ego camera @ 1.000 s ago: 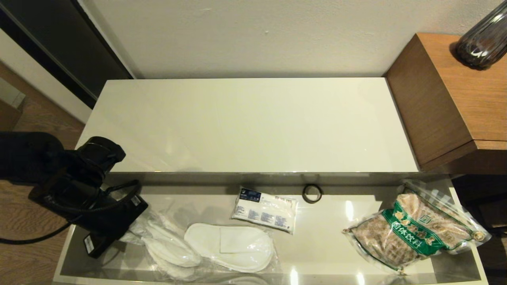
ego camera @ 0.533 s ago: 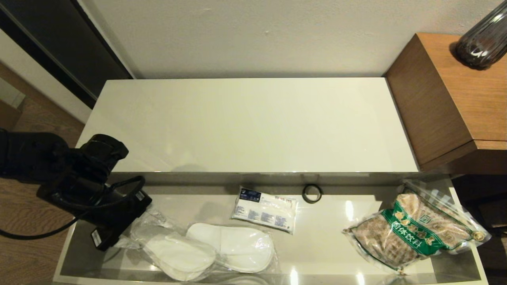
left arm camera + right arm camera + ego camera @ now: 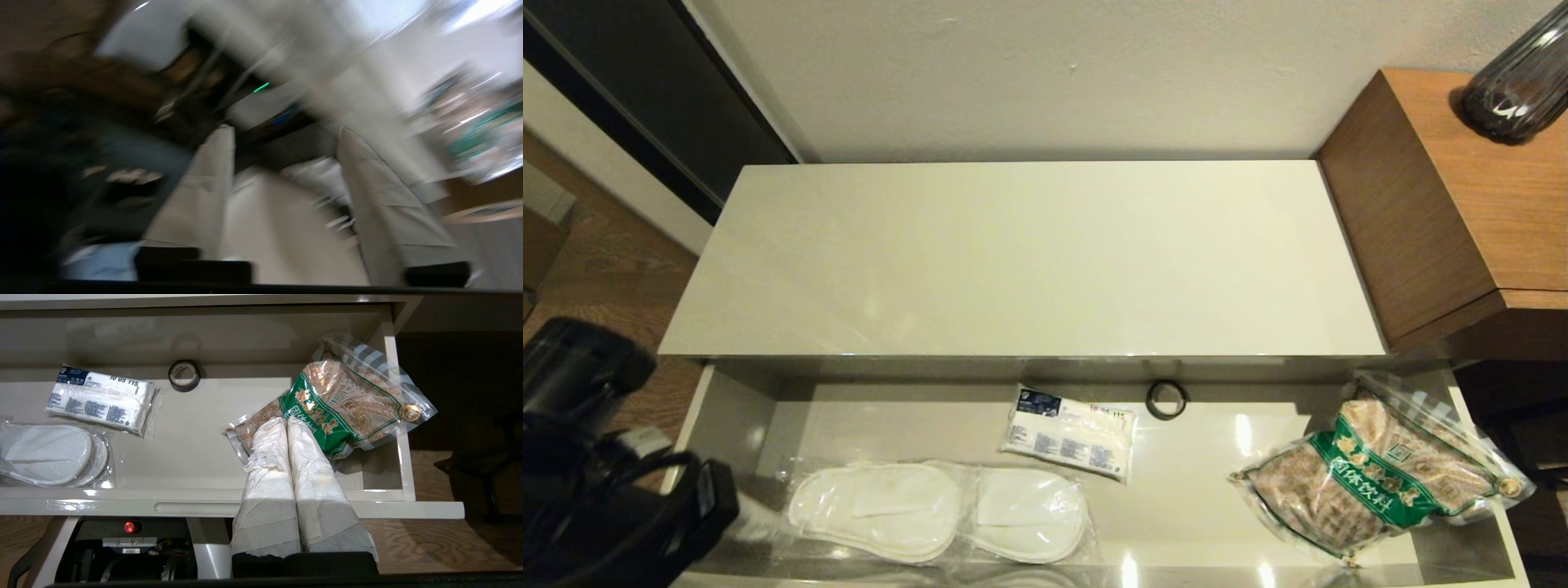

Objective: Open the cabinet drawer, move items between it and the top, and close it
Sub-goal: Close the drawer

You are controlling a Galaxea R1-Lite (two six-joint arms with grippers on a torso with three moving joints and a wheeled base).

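The cabinet drawer [image 3: 727, 408] stands pulled out below the bare cream-white top [image 3: 1029, 261]. Inside it, the slipper pair in clear plastic [image 3: 939, 510] lies flat at the front left, and the grain bag with the green label [image 3: 1380, 469] rests at the right end. My left arm [image 3: 605, 506] is outside the drawer's left front corner. Its gripper [image 3: 284, 131] is open and holds nothing. My right gripper [image 3: 282, 420] is shut and empty, held in front of the drawer rim [image 3: 122, 500] in line with the grain bag [image 3: 339, 404]. It is out of the head view.
A small white packet with blue print [image 3: 1068, 433] and a black ring [image 3: 1166, 398] lie near the drawer's back. A brown wood-grain cube [image 3: 1445, 204] with a dark ribbed vase [image 3: 1515, 82] stands at the top's right end. Wooden floor lies to the left.
My left arm has pulled back out of the drawer toward the lower left. The slipper pack, crumpled under the gripper before, now lies flat and free.
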